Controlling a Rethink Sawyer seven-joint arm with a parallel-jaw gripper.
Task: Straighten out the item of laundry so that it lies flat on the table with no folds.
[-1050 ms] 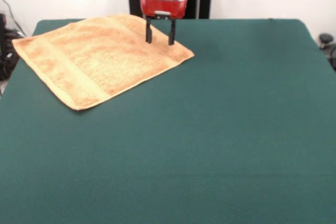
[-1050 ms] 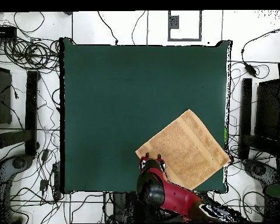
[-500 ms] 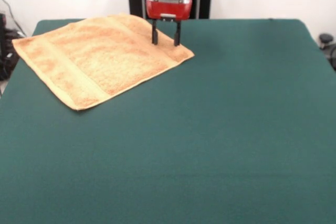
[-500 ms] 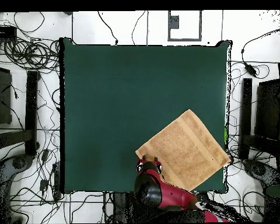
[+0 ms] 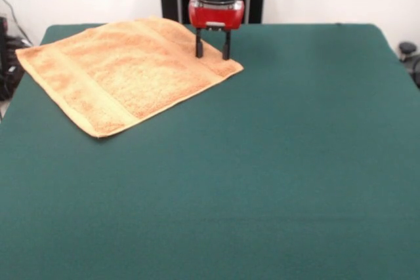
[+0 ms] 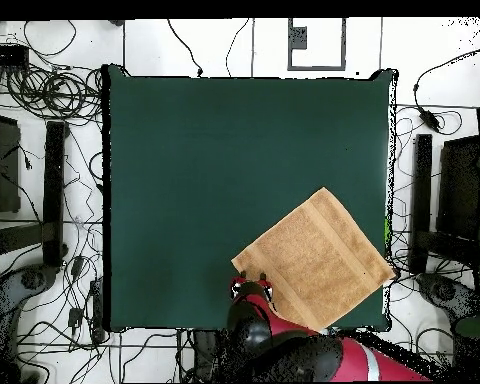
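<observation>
Dark green cloth covers the table [image 5: 275, 162] from edge to edge, with a white wall and black uprights behind it in the front view. From my remote station I see the orange-tan towel [image 5: 125, 70] lying spread out in the far left part of the surface as the front camera shows it, turned like a diamond, one corner reaching the left edge of the table. It looks flat, with a woven band running along its near-left side and no fold that I can make out. In the overhead view the same towel [image 6: 314, 258] sits toward the lower right, one corner just past the table's [image 6: 184, 150] right edge. The gripper [image 5: 212, 47] comes down from the red wrist over the towel's right corner, its two dark fingers parted with an empty gap between them and nothing held. Their tips are at or just above the cloth; I cannot tell whether they touch it. From overhead, the gripper [image 6: 252, 288] shows at the towel's lower left corner. Cables lie tangled on the floor around the table.
</observation>
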